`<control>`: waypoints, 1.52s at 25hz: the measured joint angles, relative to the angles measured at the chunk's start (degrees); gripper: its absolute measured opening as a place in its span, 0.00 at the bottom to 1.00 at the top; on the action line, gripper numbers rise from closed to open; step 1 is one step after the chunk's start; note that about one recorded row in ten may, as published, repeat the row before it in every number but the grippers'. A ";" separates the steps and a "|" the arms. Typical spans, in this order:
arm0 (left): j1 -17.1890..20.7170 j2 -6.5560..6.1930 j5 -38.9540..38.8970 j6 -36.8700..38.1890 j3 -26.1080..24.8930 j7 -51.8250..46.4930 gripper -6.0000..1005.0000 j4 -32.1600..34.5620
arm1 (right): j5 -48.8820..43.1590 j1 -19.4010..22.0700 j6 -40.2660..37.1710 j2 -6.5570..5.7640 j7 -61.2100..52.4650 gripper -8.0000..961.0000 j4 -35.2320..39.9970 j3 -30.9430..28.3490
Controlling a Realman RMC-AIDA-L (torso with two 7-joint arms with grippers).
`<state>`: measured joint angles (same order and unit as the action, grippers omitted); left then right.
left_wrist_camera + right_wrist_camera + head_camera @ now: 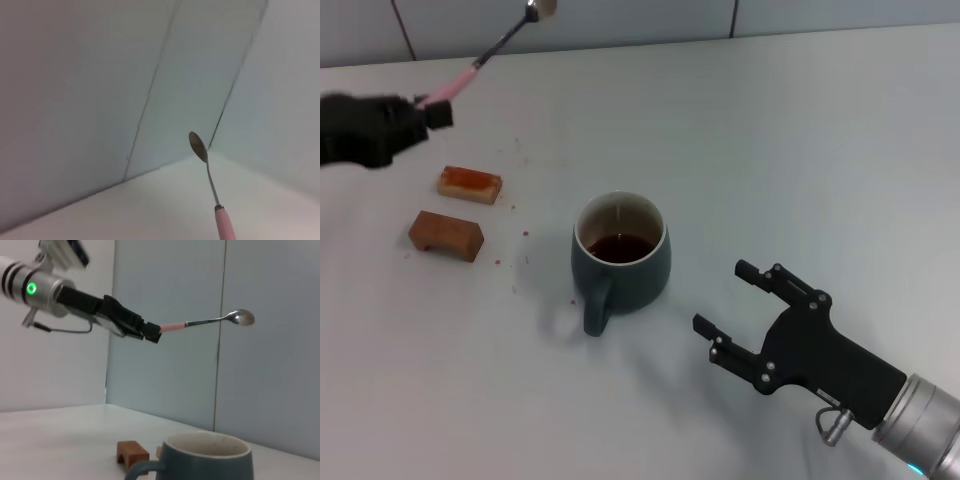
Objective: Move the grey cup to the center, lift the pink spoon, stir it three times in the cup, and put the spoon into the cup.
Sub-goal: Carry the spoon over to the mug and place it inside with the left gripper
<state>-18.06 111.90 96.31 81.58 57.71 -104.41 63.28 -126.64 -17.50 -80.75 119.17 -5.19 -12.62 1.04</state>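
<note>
The grey cup (620,260) stands mid-table with dark brown liquid inside and its handle toward me; its rim also shows in the right wrist view (207,457). My left gripper (432,112) is at the far left, high above the table, shut on the pink spoon's (480,62) pink handle. The spoon points up and away, with its silver bowl at the top edge of the head view. The spoon also shows in the left wrist view (207,175) and the right wrist view (210,321). My right gripper (728,305) is open and empty, low above the table just right of the cup.
Two brown rectangular blocks (470,184) (446,234) lie on the table left of the cup, below the left gripper. A tiled wall (670,15) runs along the table's far edge.
</note>
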 joint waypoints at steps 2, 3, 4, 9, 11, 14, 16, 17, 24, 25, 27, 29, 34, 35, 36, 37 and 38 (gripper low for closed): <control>-0.42 0.36 3.14 0.87 -0.76 -0.60 0.13 3.50 | 0.00 0.00 -0.38 0.00 0.00 0.79 -0.01 -0.28; -1.26 1.12 8.26 3.02 -1.51 -1.26 0.13 10.86 | 0.00 0.02 -0.91 0.00 -0.05 0.79 -0.07 -0.66; -1.26 1.12 8.26 3.02 -1.51 -1.26 0.13 10.86 | 0.00 0.02 -0.91 0.00 -0.05 0.79 -0.07 -0.66; -3.08 1.91 15.72 7.67 -1.71 -1.93 0.13 23.48 | 0.00 0.04 -1.85 0.03 -0.05 0.79 -0.27 -1.58; -4.01 1.99 17.89 10.05 -1.73 -1.68 0.13 27.08 | 0.00 0.04 -1.87 0.08 -0.03 0.79 -0.31 -1.80; -4.90 2.27 20.18 13.14 -1.75 -1.40 0.13 31.96 | 0.00 0.23 -1.95 0.10 0.01 0.79 -0.37 -2.15; -5.56 2.50 21.33 14.97 -1.72 -1.24 0.13 34.32 | 0.00 0.57 -1.96 0.15 0.03 0.79 -0.30 -2.71; -6.00 2.68 22.19 16.04 -1.59 -1.15 0.13 35.54 | 0.00 0.69 -1.96 0.17 0.06 0.79 -0.27 -2.99; -10.89 5.56 33.47 22.52 0.32 -0.73 0.13 41.87 | -0.01 1.18 -1.96 0.18 0.11 0.79 -0.10 -4.07; -11.80 6.14 36.92 22.99 2.86 -0.54 0.13 43.03 | 0.00 1.43 -1.96 0.22 0.12 0.79 -0.09 -4.36; -12.57 6.34 39.77 23.03 5.57 -0.57 0.13 43.82 | -0.01 1.54 -1.96 0.22 0.13 0.79 -0.12 -4.53; -13.12 6.38 41.00 23.07 6.75 -0.60 0.13 44.03 | -0.01 1.86 -1.92 0.22 0.14 0.79 -0.14 -4.72; -14.13 6.39 44.23 23.76 9.07 0.12 0.13 44.51 | -0.01 2.55 -1.91 0.21 0.16 0.79 -0.30 -4.80; -14.21 6.35 45.61 24.37 10.32 0.81 0.13 45.55 | -0.01 2.68 -1.91 0.21 0.17 0.79 -0.32 -4.80; -14.21 6.35 45.61 24.37 10.32 0.81 0.13 45.55 | -0.01 2.78 -1.91 0.23 0.17 0.79 -0.33 -4.81; -14.12 6.35 46.46 24.73 11.08 1.05 0.13 46.27 | -0.01 2.88 -1.91 0.25 0.18 0.79 -0.35 -4.81; -14.03 6.36 47.25 25.04 11.89 1.14 0.13 46.96 | -0.01 2.95 -1.91 0.28 0.18 0.79 -0.37 -4.82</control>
<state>-32.09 118.26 143.57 106.62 69.60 -103.27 110.24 -126.65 -14.55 -82.66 119.45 -5.01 -12.99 -3.78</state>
